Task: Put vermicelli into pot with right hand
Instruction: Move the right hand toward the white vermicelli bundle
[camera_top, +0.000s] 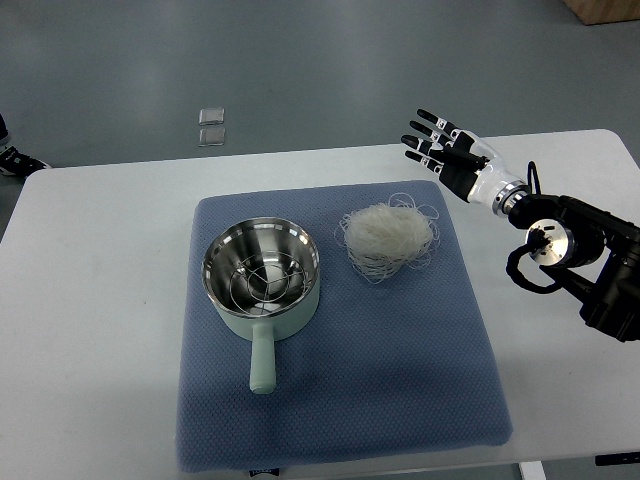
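Note:
A bundle of pale, translucent vermicelli (388, 238) lies on the blue mat (340, 400), right of centre. A pale green pot (262, 283) with a steel inside and a wire rack in it stands to the left of the vermicelli, its handle pointing toward me. My right hand (440, 150) comes in from the right edge and hovers above the table beyond the mat's far right corner, up and to the right of the vermicelli. Its fingers are spread and hold nothing.
The mat lies on a white table (100, 300). Two small clear packets (211, 126) lie on the grey floor beyond the table's far edge. A dark object (12, 155) shows at the left edge. A brown box corner (605, 10) shows at the top right.

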